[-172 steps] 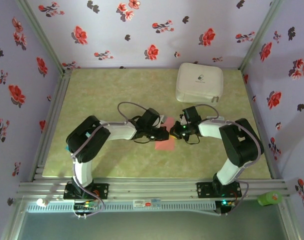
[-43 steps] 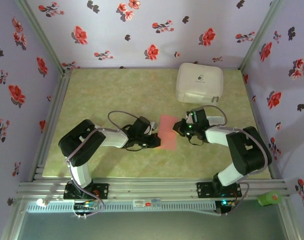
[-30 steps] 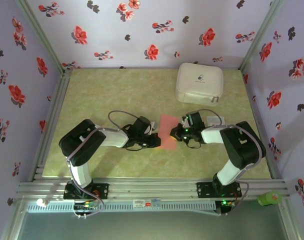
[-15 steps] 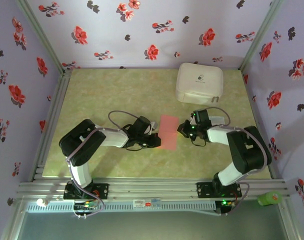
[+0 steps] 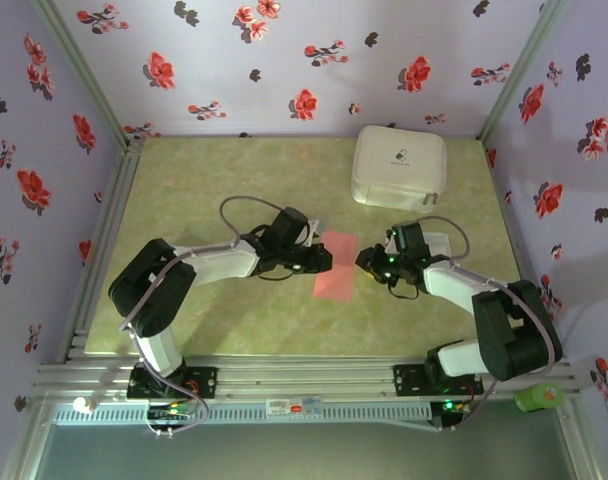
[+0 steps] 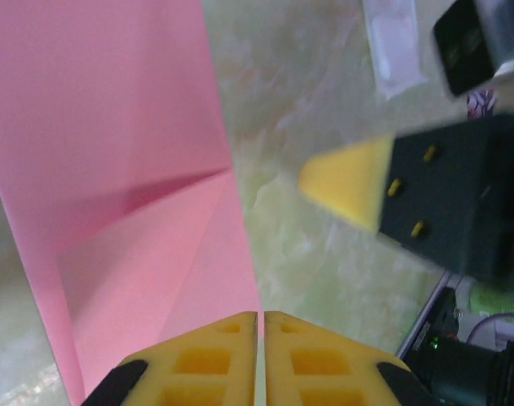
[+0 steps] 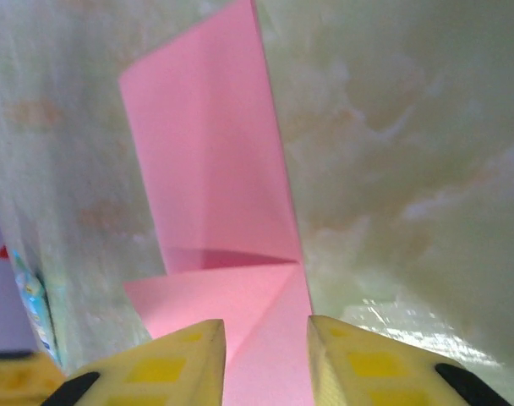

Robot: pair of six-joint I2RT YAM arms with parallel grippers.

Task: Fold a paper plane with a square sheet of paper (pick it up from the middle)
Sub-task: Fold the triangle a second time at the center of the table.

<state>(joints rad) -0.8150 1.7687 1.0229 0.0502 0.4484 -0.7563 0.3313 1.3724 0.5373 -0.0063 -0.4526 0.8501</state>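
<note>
The counter [image 5: 204,190] carries a white case [image 5: 399,167] at its far right, well apart and, I judge, no obstacle. The salmon paper sheet [image 5: 336,265], folded to a strip, lies flat mid-counter. It is likely light, limp and easily creased, so is best pinched mid-edge. At one long edge the left pincer [image 6: 261,317] has its fingers together. At the other the right pincer [image 7: 265,326] stands apart.

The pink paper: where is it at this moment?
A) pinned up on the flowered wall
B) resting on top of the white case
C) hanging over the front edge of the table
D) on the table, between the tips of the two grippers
D: the pink paper lies on the table between the left gripper and the right gripper, apart from the white case.
</note>
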